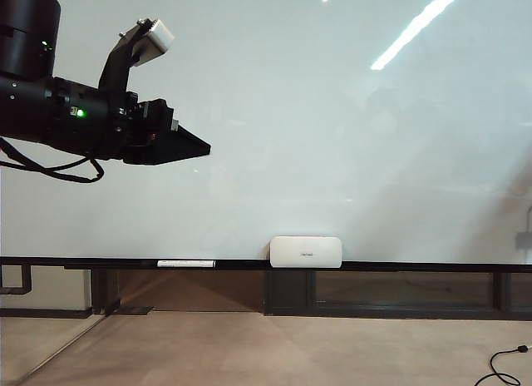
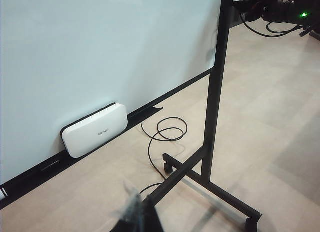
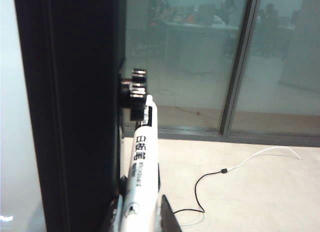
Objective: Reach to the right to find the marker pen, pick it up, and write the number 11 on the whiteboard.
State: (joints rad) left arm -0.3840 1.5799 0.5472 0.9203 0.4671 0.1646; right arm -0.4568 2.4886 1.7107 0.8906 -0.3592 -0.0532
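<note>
The whiteboard (image 1: 332, 136) fills the exterior view as a glossy pale sheet with a dark lower rail. The number 11 is out of view. In the right wrist view the marker pen (image 3: 142, 167), white with black lettering, stands along the board's black side frame (image 3: 75, 117). My right gripper (image 3: 141, 206) is shut on the pen's lower part, one finger pressed to each side. It does not appear in the exterior view. My left gripper (image 1: 193, 146) hangs high at the left in front of the board, shut and empty, and blurred in its own view (image 2: 137, 214).
A white rounded box (image 1: 305, 251) (image 2: 95, 129) rests on the rail (image 1: 399, 265). A slim white stick (image 1: 185, 263) lies on the rail left of it. The board's black stand leg with castors (image 2: 210, 182) and cables (image 2: 165, 134) (image 3: 225, 170) are on the floor.
</note>
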